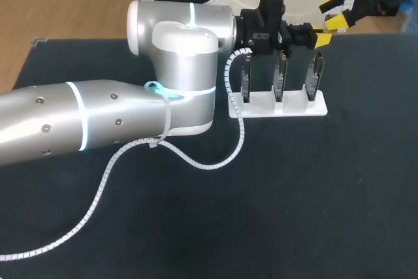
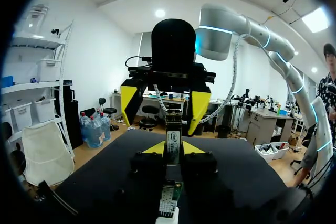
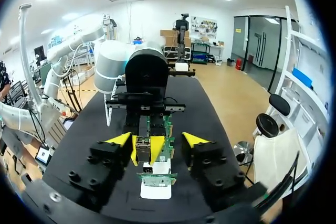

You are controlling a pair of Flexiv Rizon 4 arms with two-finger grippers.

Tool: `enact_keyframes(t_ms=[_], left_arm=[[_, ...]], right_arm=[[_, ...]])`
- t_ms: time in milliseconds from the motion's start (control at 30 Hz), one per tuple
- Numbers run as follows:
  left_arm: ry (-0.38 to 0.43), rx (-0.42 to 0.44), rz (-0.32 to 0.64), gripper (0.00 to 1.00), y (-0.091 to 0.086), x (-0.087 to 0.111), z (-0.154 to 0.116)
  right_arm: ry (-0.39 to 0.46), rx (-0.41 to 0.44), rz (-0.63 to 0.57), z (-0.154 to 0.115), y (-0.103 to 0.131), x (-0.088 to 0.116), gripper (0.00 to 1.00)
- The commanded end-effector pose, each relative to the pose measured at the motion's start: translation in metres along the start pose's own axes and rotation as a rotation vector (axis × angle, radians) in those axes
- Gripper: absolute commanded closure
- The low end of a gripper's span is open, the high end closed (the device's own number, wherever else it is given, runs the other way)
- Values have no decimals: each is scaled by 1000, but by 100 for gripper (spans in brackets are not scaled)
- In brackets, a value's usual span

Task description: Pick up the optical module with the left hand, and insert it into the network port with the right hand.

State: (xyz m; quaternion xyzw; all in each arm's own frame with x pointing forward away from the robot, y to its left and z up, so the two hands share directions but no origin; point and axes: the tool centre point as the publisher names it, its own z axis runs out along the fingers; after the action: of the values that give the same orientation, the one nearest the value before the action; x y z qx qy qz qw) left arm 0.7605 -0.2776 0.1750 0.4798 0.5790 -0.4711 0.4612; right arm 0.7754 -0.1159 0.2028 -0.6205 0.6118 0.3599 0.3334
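1. Our left gripper (image 2: 173, 148) is closed on the optical module (image 2: 172, 136). Both yellow tips press its sides, and it pokes out ahead of them.
2. The module hangs in the air just above the circuit boards (image 1: 279, 78), which stand upright in a white stand (image 1: 287, 108) near the far edge of the dark table (image 1: 294, 194).
3. Our right gripper (image 3: 156, 140) faces the left one with its fingers spread wide and holds nothing. The module lies ahead of it, roughly between its fingers.
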Motion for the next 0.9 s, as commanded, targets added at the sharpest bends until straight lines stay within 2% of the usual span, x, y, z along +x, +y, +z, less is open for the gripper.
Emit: enact_keyframes(t_ms=[33, 367, 400, 433, 467, 900], left_arm=[[0, 2, 0, 100, 2, 0, 1], [0, 2, 0, 100, 2, 0, 1], [0, 2, 0, 88, 2, 0, 1], [0, 2, 0, 38, 2, 0, 1], [0, 2, 0, 0, 2, 0, 1], [1, 0, 0, 0, 2, 0, 1]], right_arm=[[5, 6, 1, 1, 1, 0, 100], [8, 3, 2, 2, 0, 1, 100], [8, 2, 2, 2, 0, 1, 100], [7, 2, 2, 2, 0, 1, 100], [7, 2, 2, 2, 0, 1, 100], [-1, 6, 0, 1, -1, 2, 100]])
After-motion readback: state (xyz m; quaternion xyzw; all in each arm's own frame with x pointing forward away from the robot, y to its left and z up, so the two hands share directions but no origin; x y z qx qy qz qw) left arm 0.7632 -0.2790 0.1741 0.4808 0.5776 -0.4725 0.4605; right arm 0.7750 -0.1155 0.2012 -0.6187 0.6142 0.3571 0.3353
